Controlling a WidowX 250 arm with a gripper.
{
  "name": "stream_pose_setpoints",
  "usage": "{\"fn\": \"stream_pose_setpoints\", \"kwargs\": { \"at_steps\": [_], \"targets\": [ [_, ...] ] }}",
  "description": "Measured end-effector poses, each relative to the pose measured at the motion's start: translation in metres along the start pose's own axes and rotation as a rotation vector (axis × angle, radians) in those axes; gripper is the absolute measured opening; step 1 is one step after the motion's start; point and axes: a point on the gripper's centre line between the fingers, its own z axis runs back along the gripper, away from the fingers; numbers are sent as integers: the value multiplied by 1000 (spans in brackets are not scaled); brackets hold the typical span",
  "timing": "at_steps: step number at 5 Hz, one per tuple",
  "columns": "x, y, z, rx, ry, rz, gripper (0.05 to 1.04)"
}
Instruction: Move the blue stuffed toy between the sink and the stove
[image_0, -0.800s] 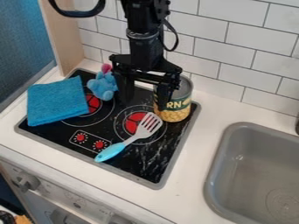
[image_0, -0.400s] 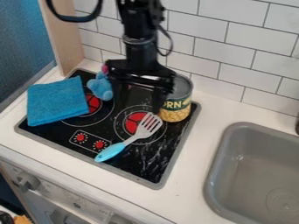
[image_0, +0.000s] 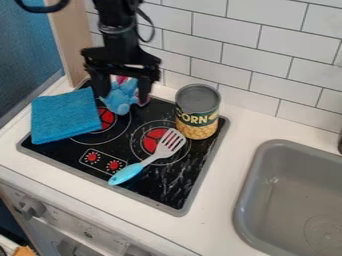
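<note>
And here's the black two-finger gripper (image_0: 123, 96), hanging over the back left of the black toy stovetop (image_0: 167, 186), jaws spread wide! Right there in the gap, the blue stuffed toy with pink parts (image_0: 119, 99), sitting at the stovetop's far-left area, well apart from the grey sink (image_0: 250, 185) over on the right. Are the jaws touching it? Can't tell from here.

Just beside the toy, a folded blue cloth (image_0: 65, 117) lies partly on the stovetop and over its left edge. At the back right, a tall corn can with a green-and-yellow label (image_0: 198, 112) stands upright; in front of it, a slotted spatula with a light blue handle (image_0: 127, 173) lies slantwise. White countertop (image_0: 230, 131) all around the stovetop!
</note>
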Motion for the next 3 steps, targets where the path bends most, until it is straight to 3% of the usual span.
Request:
{"fn": "stream_pose_setpoints", "kwargs": {
  "at_steps": [1, 2, 3],
  "targets": [
    [27, 23, -12, 21, -12, 54, 999],
    [48, 32, -32, 8, 2, 84, 999],
    [59, 34, -58, 37, 43, 91, 999]
  ]
}}
